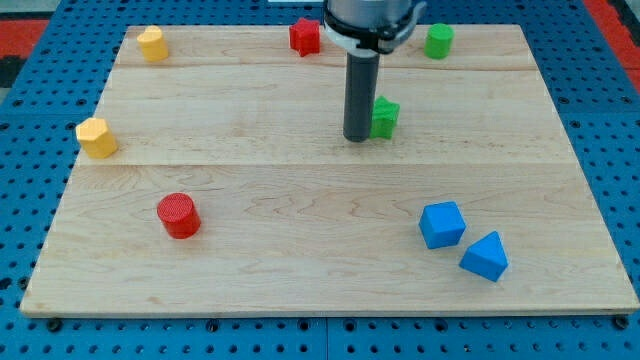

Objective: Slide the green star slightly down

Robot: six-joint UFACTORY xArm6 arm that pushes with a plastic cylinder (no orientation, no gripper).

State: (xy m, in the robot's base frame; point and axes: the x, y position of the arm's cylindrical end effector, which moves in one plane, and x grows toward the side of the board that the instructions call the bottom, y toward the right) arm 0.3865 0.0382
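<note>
While the rod stood upright over the worktop (pixel 300 300), its tip (pixel 358 138) rested just to the view's left of the green star (pixel 385 117), touching it or very nearly so; the rod's side hid part of the star's left edge. The star sat in the upper middle of the board, a little toward the view's right. Its points could be made out, one pointing up and others to the right, so I could tell roughly which way it faced. The arm carried no gripper, only this plain dark rod.

A green cylinder (pixel 438 41) stood near the top edge, above and right of the star. A red block (pixel 305 36) lay at the top, partly beside the arm. Two yellow blocks (pixel 152 44) (pixel 96 138) lay at the left. A red cylinder (pixel 179 215) sat at lower left. Two blue blocks (pixel 442 224) (pixel 485 256) lay just beside each other at lower right.
</note>
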